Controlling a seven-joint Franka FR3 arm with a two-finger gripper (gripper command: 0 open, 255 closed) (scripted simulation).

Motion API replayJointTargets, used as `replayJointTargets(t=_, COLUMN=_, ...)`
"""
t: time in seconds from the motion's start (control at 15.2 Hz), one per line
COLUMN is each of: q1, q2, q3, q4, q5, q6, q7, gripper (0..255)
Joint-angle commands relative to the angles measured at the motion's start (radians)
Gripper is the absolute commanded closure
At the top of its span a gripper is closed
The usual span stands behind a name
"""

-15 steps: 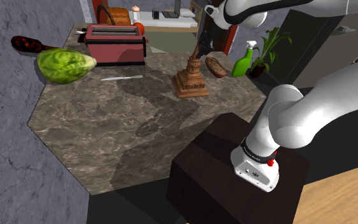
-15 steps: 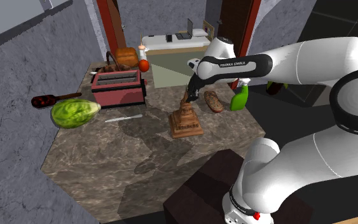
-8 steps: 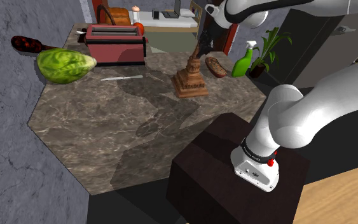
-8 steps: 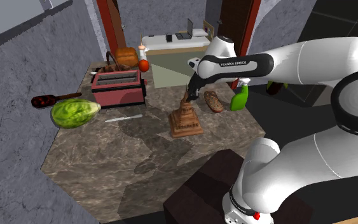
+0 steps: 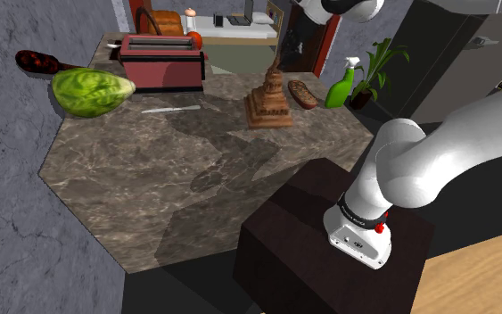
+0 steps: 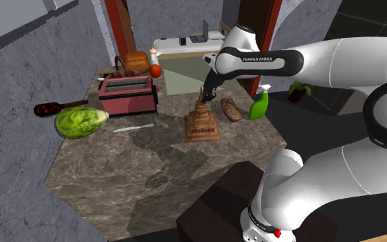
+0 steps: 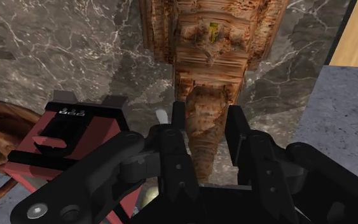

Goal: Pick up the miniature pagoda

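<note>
The miniature pagoda (image 5: 268, 100) is a brown tiered model with a thin spire. It hangs just above the marble counter (image 5: 168, 178), near the counter's far right in the shoulder view. My black gripper (image 5: 276, 62) is shut on the spire from above. The second exterior view has the pagoda (image 6: 202, 124) under the gripper (image 6: 202, 93), with its base slightly off the stone. In the wrist view both fingers (image 7: 180, 137) clasp the spire, and the pagoda's tiers (image 7: 212, 44) spread out beyond the gripper (image 7: 208, 137).
A red toaster (image 5: 161, 61) stands at the counter's back, with a green lettuce (image 5: 90, 92) and a dark spoon (image 5: 37, 61) on the shoulder view's left. A brown loaf (image 5: 302, 92) and green spray bottle (image 5: 340, 85) sit right of the pagoda. A knife (image 5: 170, 109) lies mid-counter.
The gripper has risen with the pagoda in it. The pagoda's base has come up off the counter. Nothing else has moved.
</note>
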Motion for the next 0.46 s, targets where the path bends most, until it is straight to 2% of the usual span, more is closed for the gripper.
replayJointTargets(t=0.0, q1=-0.001, q2=-0.006, q3=0.007, q4=0.020, q5=0.000, q6=-0.023, q7=0.004, gripper=255)
replayJointTargets(t=0.4, q1=-0.001, q2=-0.014, q3=0.023, q4=0.069, q5=0.002, q6=-0.079, q7=0.016, gripper=255)
